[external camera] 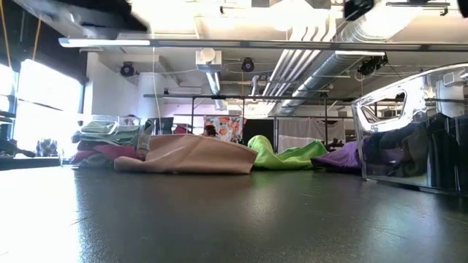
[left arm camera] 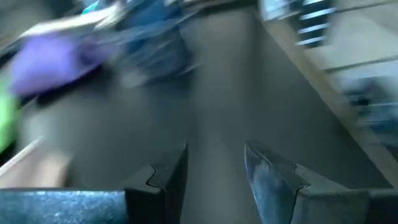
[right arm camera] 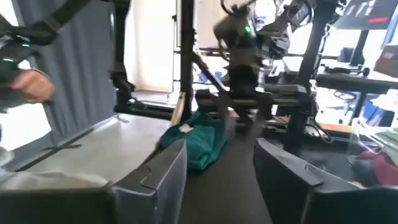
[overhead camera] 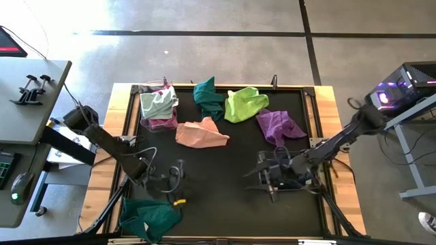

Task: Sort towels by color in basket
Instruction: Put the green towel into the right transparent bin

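With both sets of jaws spread and empty, the left gripper (overhead camera: 178, 170) should reach for the teal towel (overhead camera: 151, 215) draped over the tabletop's (overhead camera: 225, 204) near-left edge and pinch a thick fold, while the right gripper (overhead camera: 262, 175) waits.

Black mat (overhead camera: 225, 197) covers the table, framed by a light wooden edge (overhead camera: 112, 122). Grey concrete floor (overhead camera: 218, 58) beyond, crossed by dark tape lines (overhead camera: 204, 33). Grey side desk (overhead camera: 30, 95) at one side carries two black clamps (overhead camera: 30, 88); a computer mouse (overhead camera: 20, 182) with a green light sits lower down. Opposite side: a computer case (overhead camera: 409, 85) glowing purple. Low view shows ceiling ducts (external camera: 322, 51) and hanging lights (external camera: 208, 58).
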